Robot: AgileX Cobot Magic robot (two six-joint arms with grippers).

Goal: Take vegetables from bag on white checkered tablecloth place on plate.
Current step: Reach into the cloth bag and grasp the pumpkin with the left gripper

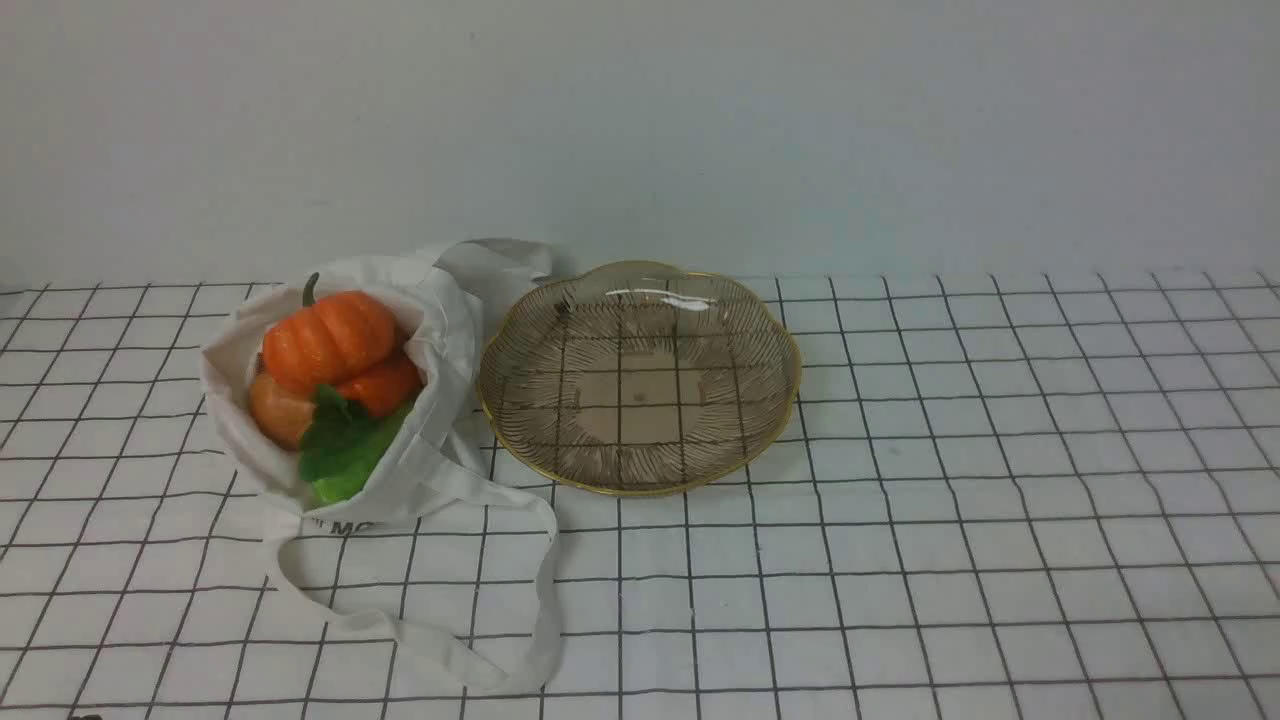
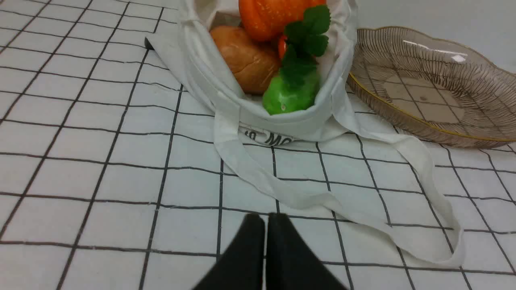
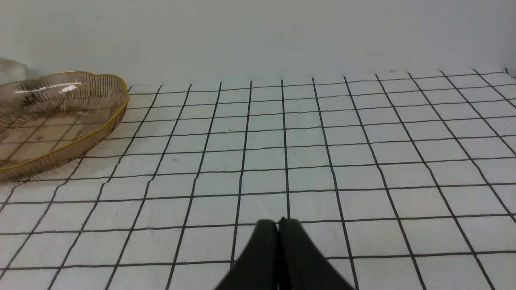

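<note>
The white cloth bag [image 1: 440,330] lies open on the white checkered tablecloth [image 1: 900,560] at the left. In it are a ribbed orange pumpkin [image 1: 328,338], smoother orange pieces [image 1: 278,410] and a green leafy vegetable [image 1: 340,450]. The brownish glass plate [image 1: 640,378] sits just right of the bag and holds nothing. In the left wrist view my left gripper [image 2: 265,219] is shut and empty, short of the bag [image 2: 282,121] and its strap [image 2: 306,201]. In the right wrist view my right gripper [image 3: 277,223] is shut and empty over bare cloth, well away from the plate [image 3: 60,121]. Neither gripper shows in the front view.
A long strap handle [image 1: 540,600] loops over the cloth toward the front. A plain pale wall [image 1: 640,130] stands right behind the bag and plate. Checkered cloth stretches to the right of the plate.
</note>
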